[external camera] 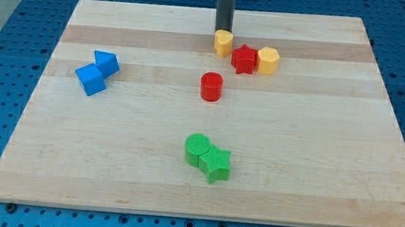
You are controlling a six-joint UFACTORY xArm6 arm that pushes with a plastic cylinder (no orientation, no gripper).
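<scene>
My tip comes down from the view's top and ends just above a yellow block with a rounded, heart-like top, touching or nearly touching its far side. Right of that block lies a red star, and a yellow hexagon sits against the star's right side. A red cylinder stands alone a little below the yellow heart-like block.
Two blue blocks sit together at the view's left: one above, a cube below. A green cylinder and a green star touch near the bottom centre. The wooden board lies on a blue perforated table.
</scene>
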